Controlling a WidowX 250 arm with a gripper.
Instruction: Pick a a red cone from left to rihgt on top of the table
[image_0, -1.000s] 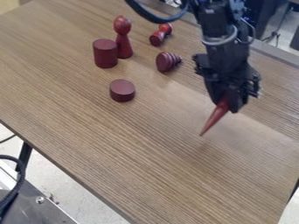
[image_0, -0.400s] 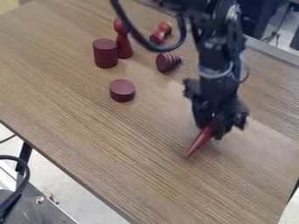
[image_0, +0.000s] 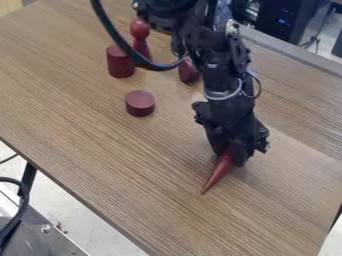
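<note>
The tool (image_0: 230, 154) grips the cone (image_0: 217, 175) near its wide end, tip slanting down-left over the surface (image_0: 100, 145).

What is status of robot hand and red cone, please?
Black two-finger hand shut on pointed red cone, tip slanting down toward camera. Cone low over brown wooden table. Nothing blocking near tip.

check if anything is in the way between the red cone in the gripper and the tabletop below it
Nothing visible stands between them. The red cone is held in the gripper, its tip slanting down toward bare tabletop; the short red cylinder stands off toward the view's upper left.
</note>
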